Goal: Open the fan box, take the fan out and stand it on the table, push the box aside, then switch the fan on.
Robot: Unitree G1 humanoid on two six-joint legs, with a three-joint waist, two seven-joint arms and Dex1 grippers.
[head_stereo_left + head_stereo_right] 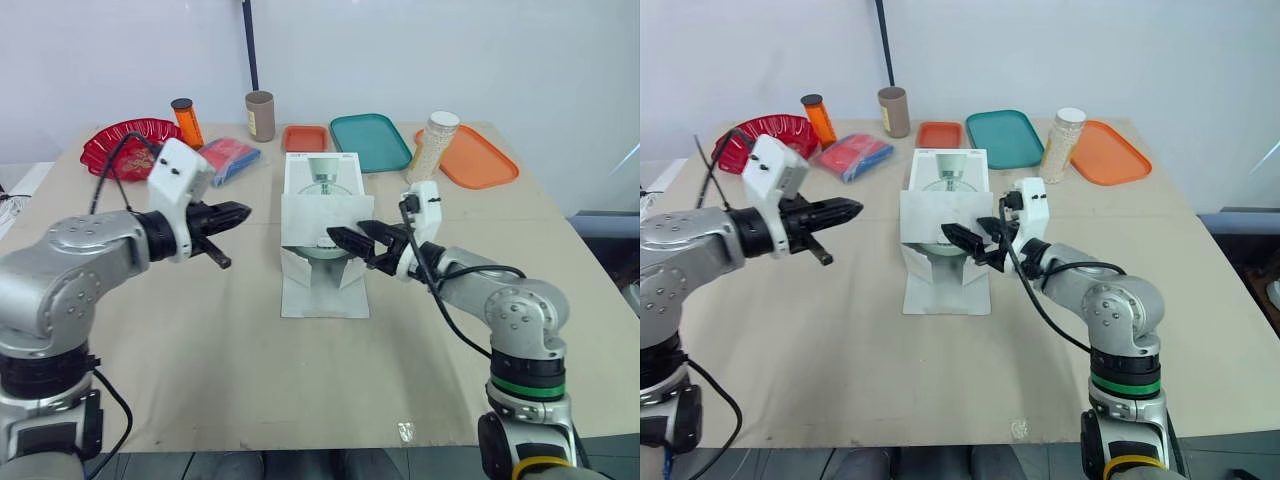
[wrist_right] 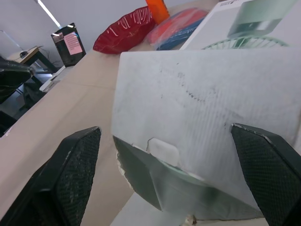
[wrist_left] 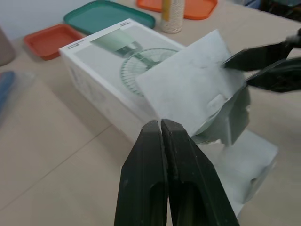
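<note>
The pale wooden table [image 1: 200, 350] carries the white cardboard fan box [image 1: 320, 175], lying flat at its centre with its near-end flap [image 1: 325, 215] raised. The right jaws, spread wide, flank the flap's 3 o'clock edge. The left jaws, pressed together, hover at the box's 9 o'clock, apart from it.
</note>
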